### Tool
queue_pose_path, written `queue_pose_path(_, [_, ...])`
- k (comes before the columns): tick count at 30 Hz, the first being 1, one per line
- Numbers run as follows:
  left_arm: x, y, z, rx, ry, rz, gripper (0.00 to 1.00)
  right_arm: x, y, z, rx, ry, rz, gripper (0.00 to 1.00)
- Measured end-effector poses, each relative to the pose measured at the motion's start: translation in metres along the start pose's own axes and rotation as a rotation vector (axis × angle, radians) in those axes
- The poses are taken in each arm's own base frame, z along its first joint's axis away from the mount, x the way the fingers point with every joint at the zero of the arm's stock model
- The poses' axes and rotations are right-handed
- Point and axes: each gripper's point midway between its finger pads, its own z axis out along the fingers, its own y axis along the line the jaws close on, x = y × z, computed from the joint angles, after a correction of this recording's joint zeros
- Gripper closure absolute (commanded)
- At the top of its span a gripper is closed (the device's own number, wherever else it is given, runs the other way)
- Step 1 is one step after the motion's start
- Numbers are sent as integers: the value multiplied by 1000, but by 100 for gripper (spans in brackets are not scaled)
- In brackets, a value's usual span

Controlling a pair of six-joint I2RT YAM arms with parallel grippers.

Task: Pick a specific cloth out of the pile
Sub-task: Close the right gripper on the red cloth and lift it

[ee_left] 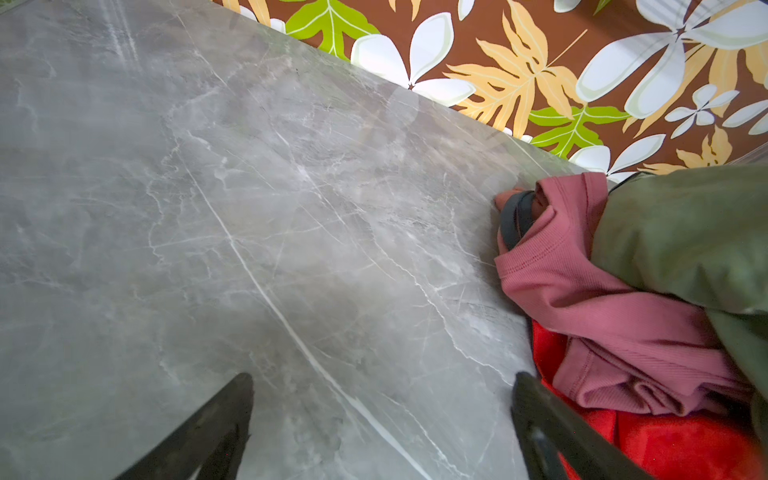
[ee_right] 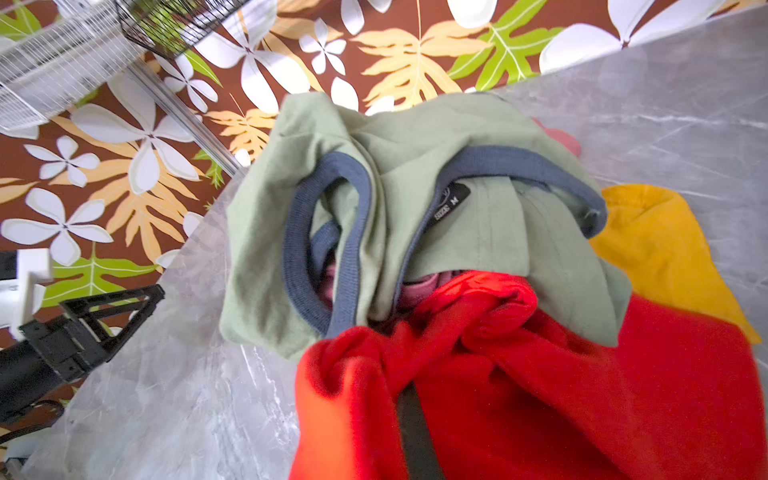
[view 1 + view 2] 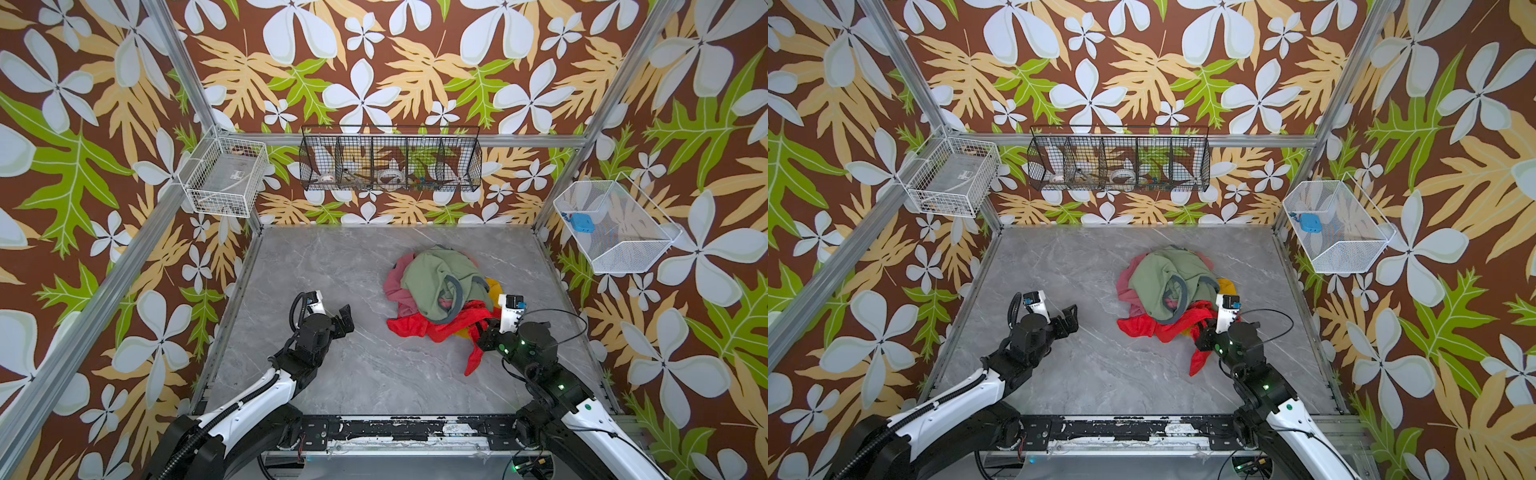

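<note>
1. In both top views a grey marbled surface lies at the bottom of a booth of metal posts. Its walls are papered brown with white flowers and green and tan leaves. A black wire basket hangs on the back wall and a white wire basket in the left corner. A white mesh basket with a small blue thing hangs on the right wall. The pile sits right of the middle of the surface, and the red cloth spreads out from under its near side. The right jaws meet that cloth at its right end. The left jaws hang over bare surface, apart from the pile.
2. In the left wrist view the left jaws stand spread wide above bare grey surface. Just beside them a pink shirt lies over the red cloth and under a green shirt. The papered wall rises at the surface's far edge.
3. In the right wrist view the right jaws are pressed together, pinching a bunched fold of the red cloth, which fills the foreground. The green shirt, trimmed in dark blue, lies against it. A yellow cloth lies beside both on the surface.
</note>
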Motion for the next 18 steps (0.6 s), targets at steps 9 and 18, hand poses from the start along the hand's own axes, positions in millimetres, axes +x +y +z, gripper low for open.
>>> queue_pose_path(9, [6, -3, 2, 12, 25, 10, 3, -56, 31, -27, -63, -101, -59, 100])
queue_pose_path(18, [7, -4, 3, 13, 29, 24, 3, -79, 56, -43, -153, -143, -129, 100])
